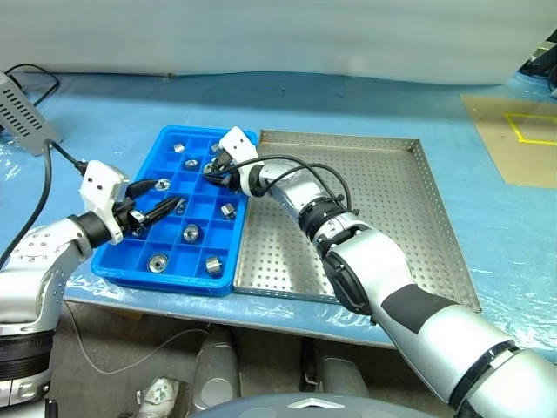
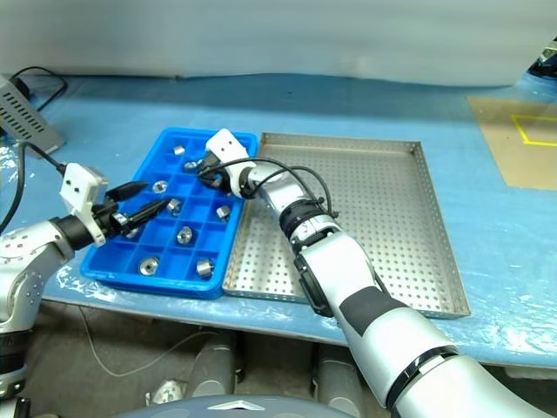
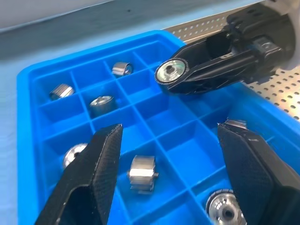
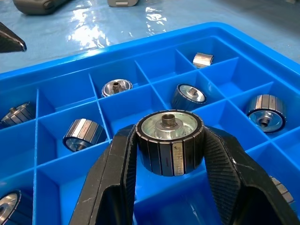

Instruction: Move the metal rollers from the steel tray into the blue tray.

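Observation:
The blue tray [image 1: 130, 266] lies left of the steel tray [image 1: 374, 192], their long sides touching. Several metal rollers [image 1: 191, 232] sit in separate compartments of the blue tray. My right gripper [image 4: 169, 140] is shut on one metal roller [image 4: 169, 143], gripping its ribbed side. It holds the roller above the compartments near the tray's far right corner [image 1: 211, 172]. My left gripper [image 1: 172, 193] stands open over the tray's left side, fingers [image 3: 98, 159] wide apart with nothing between them. It points toward the right gripper [image 3: 187, 75].
A grey perforated box [image 1: 19, 109] with a black cable [image 1: 48, 174] sits at the back left. A brown panel with yellow tape [image 1: 522, 139] lies at the far right. Blue sheeting covers the table, whose front edge runs just before the trays.

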Robot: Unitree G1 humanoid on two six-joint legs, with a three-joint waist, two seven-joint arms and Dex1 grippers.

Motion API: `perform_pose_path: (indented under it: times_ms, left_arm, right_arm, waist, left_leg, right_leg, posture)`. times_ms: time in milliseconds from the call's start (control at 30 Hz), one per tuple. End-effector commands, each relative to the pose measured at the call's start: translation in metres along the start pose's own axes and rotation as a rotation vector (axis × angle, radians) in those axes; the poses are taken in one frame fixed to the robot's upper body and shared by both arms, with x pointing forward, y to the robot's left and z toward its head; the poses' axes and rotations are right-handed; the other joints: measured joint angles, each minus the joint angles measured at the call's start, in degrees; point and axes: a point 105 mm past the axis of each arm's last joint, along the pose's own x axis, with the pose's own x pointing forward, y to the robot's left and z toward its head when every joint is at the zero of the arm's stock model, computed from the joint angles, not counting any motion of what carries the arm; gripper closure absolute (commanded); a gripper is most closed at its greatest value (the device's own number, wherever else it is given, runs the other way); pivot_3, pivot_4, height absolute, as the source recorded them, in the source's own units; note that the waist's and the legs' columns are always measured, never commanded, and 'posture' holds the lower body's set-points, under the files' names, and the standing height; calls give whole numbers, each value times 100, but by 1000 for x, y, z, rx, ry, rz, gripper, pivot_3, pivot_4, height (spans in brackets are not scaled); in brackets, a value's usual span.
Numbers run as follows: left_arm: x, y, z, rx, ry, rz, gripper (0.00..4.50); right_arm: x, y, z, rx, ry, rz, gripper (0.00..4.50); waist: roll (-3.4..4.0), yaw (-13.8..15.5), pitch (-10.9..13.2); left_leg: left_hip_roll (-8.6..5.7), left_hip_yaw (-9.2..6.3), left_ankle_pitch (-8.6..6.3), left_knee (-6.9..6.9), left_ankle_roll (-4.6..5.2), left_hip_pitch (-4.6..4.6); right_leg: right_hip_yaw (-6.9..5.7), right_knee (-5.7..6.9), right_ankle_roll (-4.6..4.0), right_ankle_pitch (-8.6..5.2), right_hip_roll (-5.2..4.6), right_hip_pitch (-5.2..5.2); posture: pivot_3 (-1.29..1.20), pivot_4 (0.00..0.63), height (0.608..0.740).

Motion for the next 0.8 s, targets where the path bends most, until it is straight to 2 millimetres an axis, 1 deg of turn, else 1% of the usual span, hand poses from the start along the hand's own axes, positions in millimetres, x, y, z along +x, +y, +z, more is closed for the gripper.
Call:
perform_pose_path:
  times_ms: [33, 167, 333, 400, 500, 633, 667, 733, 800]
  left_arm:
    - [-7, 0, 15, 42, -45, 21, 1119]
    - [-11, -2, 14, 31, -49, 36, 1119]
    - [-11, -4, 11, 26, -44, 38, 1119]
    - [-10, -3, 13, 27, -47, 38, 1119]
    - [-7, -4, 13, 28, -49, 31, 1119]
    - [-6, -5, 13, 28, -51, 24, 1119]
    - [-6, -4, 13, 28, -50, 23, 1119]
    - [-6, -5, 14, 28, -51, 20, 1119]
    - [-5, -6, 14, 28, -51, 13, 1119]
  right_arm:
    - [4, 3, 13, -31, -30, -9, 2477]
    - [4, 3, 13, -30, -31, -14, 2477]
    - [9, 18, 25, -61, -73, 59, 2477]
    - [10, 21, 28, -68, -82, 71, 2477]
    - [10, 20, 24, -95, -66, 54, 2477]
    - [9, 18, 15, -114, -34, 45, 1525]
    - [9, 15, 14, -113, -27, 30, 1184]
    - [7, 10, 14, -98, -29, 8, 1184]
    - [5, 5, 19, -78, -47, -7, 1184]
  waist:
    - [0, 11, 0]
    - [0, 27, 0]
    - [1, 36, 1]
    - [1, 37, 1]
    - [2, 48, 1]
    - [2, 49, 1]
    - [2, 49, 1]
    - [2, 48, 1]
    - [2, 49, 1]
  left_leg:
    - [0, 0, 0, 0, 0, 0]
    - [1, 0, 0, 6, 0, 2]
    - [4, 0, 0, 15, -1, 8]
    - [6, 0, 0, 19, -1, 10]
    - [6, 0, 0, 23, -1, 12]
    - [6, 0, 0, 26, -1, 13]
    - [6, 0, 0, 26, -1, 13]
    - [6, 0, 0, 26, -1, 12]
    - [6, 0, 0, 26, -1, 12]
  right_leg:
    - [0, 2, 0, 0, 0, -1]
    - [1, 14, -1, -1, 0, -2]
    - [3, 40, -7, -5, 0, -7]
    - [4, 49, -9, -7, 0, -8]
    - [4, 56, -10, -8, 0, -7]
    - [6, 57, -10, -8, -1, -7]
    - [6, 57, -10, -8, 0, -7]
    - [6, 57, -10, -8, 0, -7]
    - [6, 57, -10, -8, 0, -8]
  posture:
    - [242, 150, 740]
    - [249, 150, 740]
    - [247, 150, 740]
    - [246, 150, 740]
    - [240, 150, 740]
    - [235, 150, 740]
    - [235, 150, 740]
    - [235, 150, 740]
    - [235, 150, 740]
